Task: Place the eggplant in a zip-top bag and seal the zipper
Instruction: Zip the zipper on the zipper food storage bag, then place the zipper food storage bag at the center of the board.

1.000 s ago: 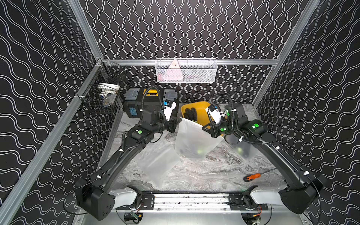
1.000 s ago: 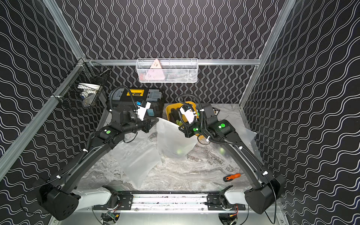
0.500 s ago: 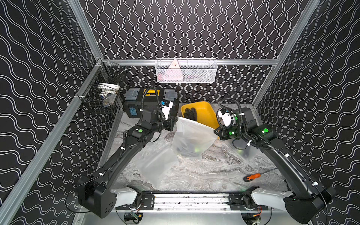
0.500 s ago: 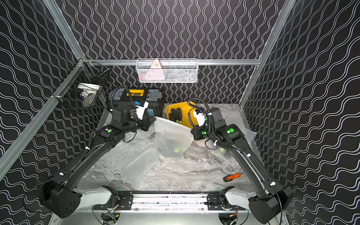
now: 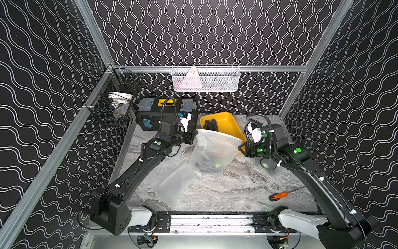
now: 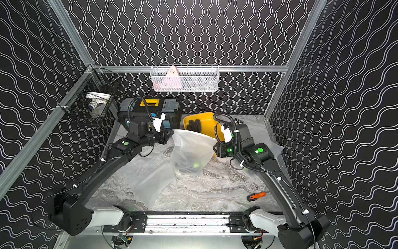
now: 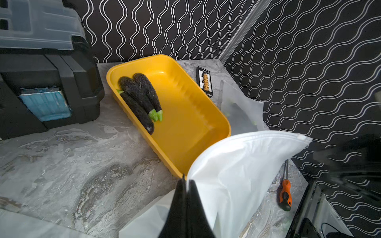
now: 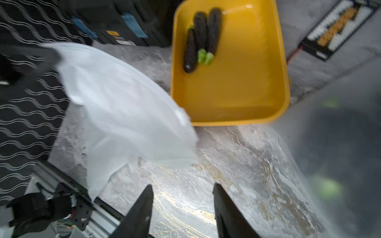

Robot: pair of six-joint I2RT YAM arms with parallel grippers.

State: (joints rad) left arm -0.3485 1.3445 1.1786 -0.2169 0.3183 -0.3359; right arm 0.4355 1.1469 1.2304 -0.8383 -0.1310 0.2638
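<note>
A frosted zip-top bag (image 5: 215, 148) (image 6: 191, 148) hangs above the marble table, with the eggplant (image 5: 206, 166) (image 6: 187, 166) a dark shape in its bottom. My left gripper (image 5: 195, 138) (image 7: 186, 182) is shut on the bag's left top corner. In the left wrist view the bag's top edge (image 7: 247, 137) runs as one line to a small tab at the far corner. My right gripper (image 5: 240, 149) (image 8: 182, 185) stands open just off the bag's right corner (image 8: 185, 119), with nothing between its fingers.
A yellow tray (image 7: 185, 115) (image 8: 237, 86) behind the bag holds more eggplants (image 7: 138, 96). A spare bag (image 5: 172, 183) lies flat at front left. Another bag (image 8: 334, 144) lies at the right. An orange screwdriver (image 5: 279, 195), black toolbox (image 5: 163, 114) and bit holder (image 7: 204, 81) sit around.
My right gripper travelled right along the bag's top edge to its corner, then opened and let go. The bag now hangs from the left gripper alone.
</note>
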